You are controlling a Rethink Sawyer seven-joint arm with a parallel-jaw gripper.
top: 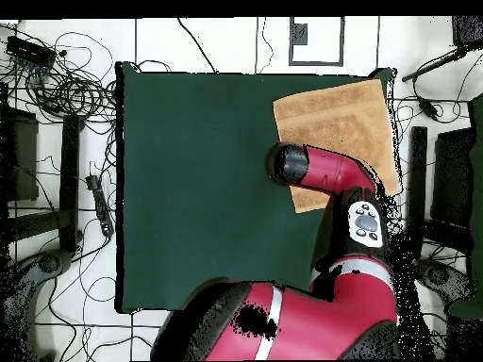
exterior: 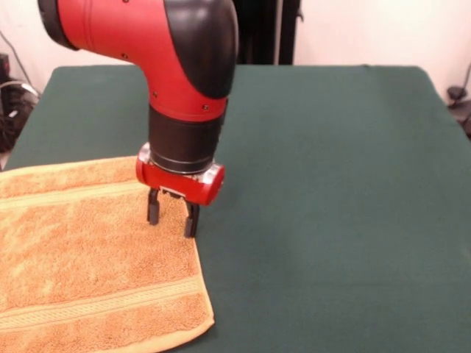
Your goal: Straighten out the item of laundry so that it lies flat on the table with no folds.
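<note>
While towel [exterior: 88, 257] lies flat at table's [exterior: 331, 184] 8 o'clock corner, overhanging | gripper [exterior: 173, 215] spread, empty, tips above towel's 2 o'clock edge | no folds visible; task looks nearly done.

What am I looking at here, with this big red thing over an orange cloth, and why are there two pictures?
The red and black thing is a robot arm. At its tip is a gripper, two small black fingers, open here and holding nothing, poised over the towel's edge. The orange cloth is a terry towel, spread nearly flat at one corner of a table covered in green cloth. One picture comes from a camera across the table, facing the robot. The other looks straight down from above, where the arm hides part of the towel.
</note>
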